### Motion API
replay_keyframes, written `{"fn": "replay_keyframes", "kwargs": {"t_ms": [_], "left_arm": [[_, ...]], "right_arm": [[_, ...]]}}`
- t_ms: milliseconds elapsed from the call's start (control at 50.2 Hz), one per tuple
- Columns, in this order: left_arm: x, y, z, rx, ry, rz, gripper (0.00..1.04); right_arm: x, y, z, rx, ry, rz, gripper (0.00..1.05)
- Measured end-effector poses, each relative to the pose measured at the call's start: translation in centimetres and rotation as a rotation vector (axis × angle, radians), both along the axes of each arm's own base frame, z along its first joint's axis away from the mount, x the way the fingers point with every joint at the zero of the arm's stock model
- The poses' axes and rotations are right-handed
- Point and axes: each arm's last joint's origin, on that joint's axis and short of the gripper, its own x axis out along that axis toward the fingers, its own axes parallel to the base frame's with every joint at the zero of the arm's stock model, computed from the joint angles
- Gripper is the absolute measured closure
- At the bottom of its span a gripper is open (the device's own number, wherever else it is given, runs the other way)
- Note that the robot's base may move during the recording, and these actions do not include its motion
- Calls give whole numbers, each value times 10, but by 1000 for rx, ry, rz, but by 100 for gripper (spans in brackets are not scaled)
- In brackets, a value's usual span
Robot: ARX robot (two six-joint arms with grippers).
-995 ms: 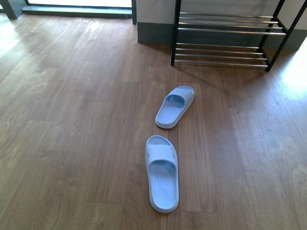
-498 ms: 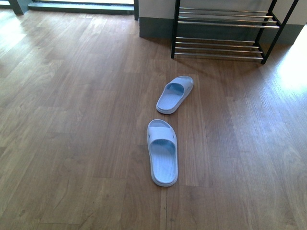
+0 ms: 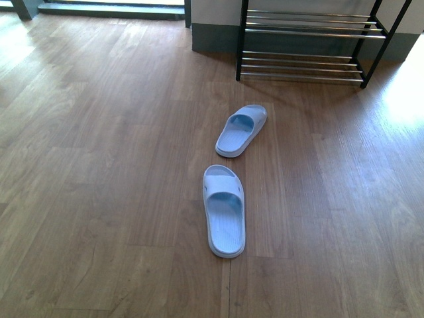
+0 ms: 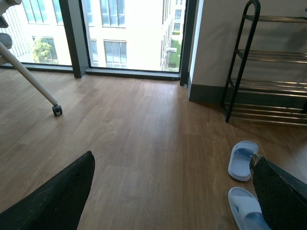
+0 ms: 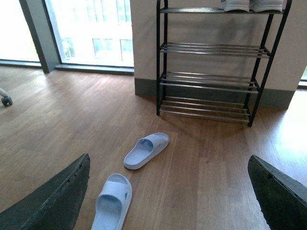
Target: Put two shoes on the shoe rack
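Observation:
Two pale blue slide shoes lie on the wood floor, apart from each other. The near shoe [image 3: 224, 211] points its toe end away from me; the far shoe [image 3: 241, 130] lies angled toward the shoe rack [image 3: 305, 32]. The rack stands against the wall, black frame with chrome rods. My left gripper [image 4: 171, 160] is open over bare floor, with both shoes [image 4: 242, 159] [image 4: 244, 208] by one finger and the rack [image 4: 273, 85] beyond. My right gripper [image 5: 169, 160] is open too, with the shoes [image 5: 146, 150] [image 5: 111, 201] near one finger and the rack [image 5: 211, 49] ahead. Neither arm shows in the front view.
White-soled shoes [image 5: 249, 5] sit on the rack's top shelf. A tall window [image 4: 124, 33] runs along the far wall. A white caster leg [image 4: 56, 110] stands on the floor off to the side. A grey baseboard [image 3: 212, 40] lines the wall.
A second ago the slides and rack sat lower and larger in the front view; the view has shifted. Over the last half second nothing has moved.

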Motion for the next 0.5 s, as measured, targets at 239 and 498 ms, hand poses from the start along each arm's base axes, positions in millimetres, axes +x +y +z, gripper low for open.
{"fn": "replay_keyframes", "kwargs": {"t_ms": [239, 498], "left_arm": [[0, 0, 0, 0, 0, 0, 9], [0, 0, 0, 0, -1, 0, 9]], "right_arm": [[0, 0, 0, 0, 0, 0, 9], [0, 0, 0, 0, 0, 0, 9]]}}
